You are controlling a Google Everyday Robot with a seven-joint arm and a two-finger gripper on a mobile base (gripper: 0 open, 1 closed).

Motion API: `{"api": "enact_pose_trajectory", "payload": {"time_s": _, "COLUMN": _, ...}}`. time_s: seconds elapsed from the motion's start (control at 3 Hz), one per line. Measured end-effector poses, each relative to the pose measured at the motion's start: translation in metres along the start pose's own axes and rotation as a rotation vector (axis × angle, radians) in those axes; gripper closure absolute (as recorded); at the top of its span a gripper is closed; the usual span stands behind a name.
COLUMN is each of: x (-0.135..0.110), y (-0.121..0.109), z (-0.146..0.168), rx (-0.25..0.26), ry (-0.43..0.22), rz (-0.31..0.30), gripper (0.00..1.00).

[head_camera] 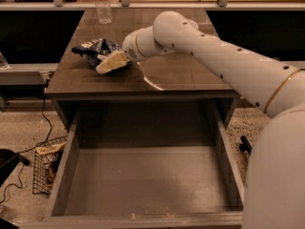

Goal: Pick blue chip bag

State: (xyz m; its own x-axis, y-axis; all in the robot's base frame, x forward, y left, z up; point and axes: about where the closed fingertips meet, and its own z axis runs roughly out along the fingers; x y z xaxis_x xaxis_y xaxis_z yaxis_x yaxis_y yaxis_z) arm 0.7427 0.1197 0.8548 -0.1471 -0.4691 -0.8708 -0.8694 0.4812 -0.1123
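The blue chip bag [91,50] is a crumpled dark navy bag with white lettering, lying on the left part of the grey table top [186,75]. My gripper [108,62], cream-coloured at the end of the white arm [214,51], sits at the bag's near right edge and overlaps it, low over the table. The arm reaches in from the right and hides the part of the bag behind the gripper.
A clear water bottle [102,6] stands at the back of the table. Below the table top a wide grey drawer [143,175] is pulled open. A wire basket [40,175] with a tan-and-brown snack bag [49,159] stands on the floor at left, next to cables.
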Motion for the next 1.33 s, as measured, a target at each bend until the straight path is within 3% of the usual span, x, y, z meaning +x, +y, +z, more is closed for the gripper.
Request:
{"api": "enact_pose_trajectory", "payload": {"time_s": 0.33, "x": 0.0015, "y": 0.0032, "z": 0.0083, "rx": -0.013, "ry": -0.021, "rz": 0.013, "gripper": 0.14}}
{"api": "enact_pose_trajectory", "payload": {"time_s": 1.33, "x": 0.0018, "y": 0.0087, "z": 0.0144, "rx": -0.025, "ry": -0.019, "rz": 0.012, "gripper": 0.85}}
